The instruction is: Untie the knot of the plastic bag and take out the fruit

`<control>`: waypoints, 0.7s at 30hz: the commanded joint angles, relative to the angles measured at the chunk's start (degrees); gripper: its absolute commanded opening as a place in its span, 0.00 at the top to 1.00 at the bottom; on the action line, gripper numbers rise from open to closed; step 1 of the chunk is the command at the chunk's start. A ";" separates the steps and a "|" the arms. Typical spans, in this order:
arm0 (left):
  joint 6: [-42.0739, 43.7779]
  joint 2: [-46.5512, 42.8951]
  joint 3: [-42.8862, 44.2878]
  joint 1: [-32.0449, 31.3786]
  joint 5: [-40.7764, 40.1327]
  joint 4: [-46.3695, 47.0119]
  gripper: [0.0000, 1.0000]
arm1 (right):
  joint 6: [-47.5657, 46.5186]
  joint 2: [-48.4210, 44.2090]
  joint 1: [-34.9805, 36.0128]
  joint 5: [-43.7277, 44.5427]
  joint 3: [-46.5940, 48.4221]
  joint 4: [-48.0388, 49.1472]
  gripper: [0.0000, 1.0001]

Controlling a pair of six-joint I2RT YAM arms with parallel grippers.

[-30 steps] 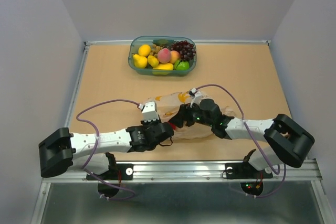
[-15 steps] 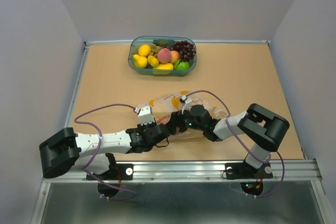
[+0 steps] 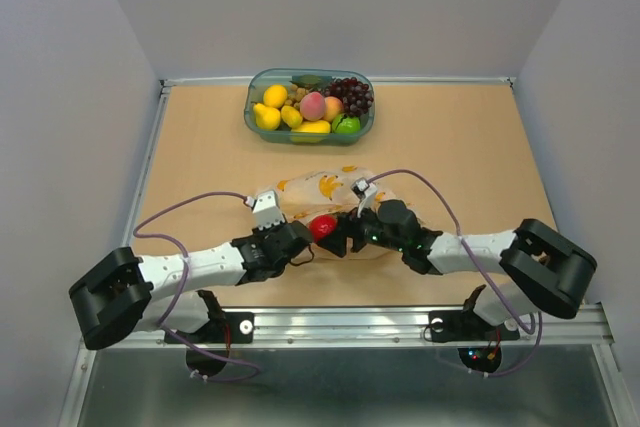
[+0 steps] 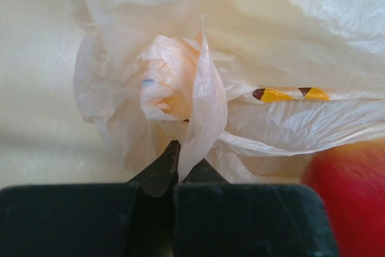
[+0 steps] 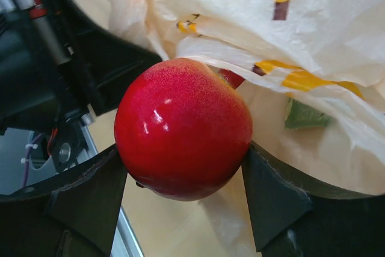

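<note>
Centrally on the tabletop [image 3: 460, 147], toward its near edge, lies the crumpled plastic bag [image 3: 330, 187]. The right tool [image 5: 183, 151] clamps a red apple [image 5: 180, 118] at the bag's near-left side, just beside the film. The left tool [image 4: 179, 164] is pinched on a fold of the bag's film, directly beneath what seems to be the knot [image 4: 165, 85].

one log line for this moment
left gripper: shut on bag | right gripper: shut on apple | apple: uncovered, at bag's edge
</note>
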 commanded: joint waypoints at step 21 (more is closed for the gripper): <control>11.13 -11.46 2.02 5.05 -2.10 -3.59 1.00 | -21.42 -9.01 -7.46 24.40 36.58 -34.45 0.89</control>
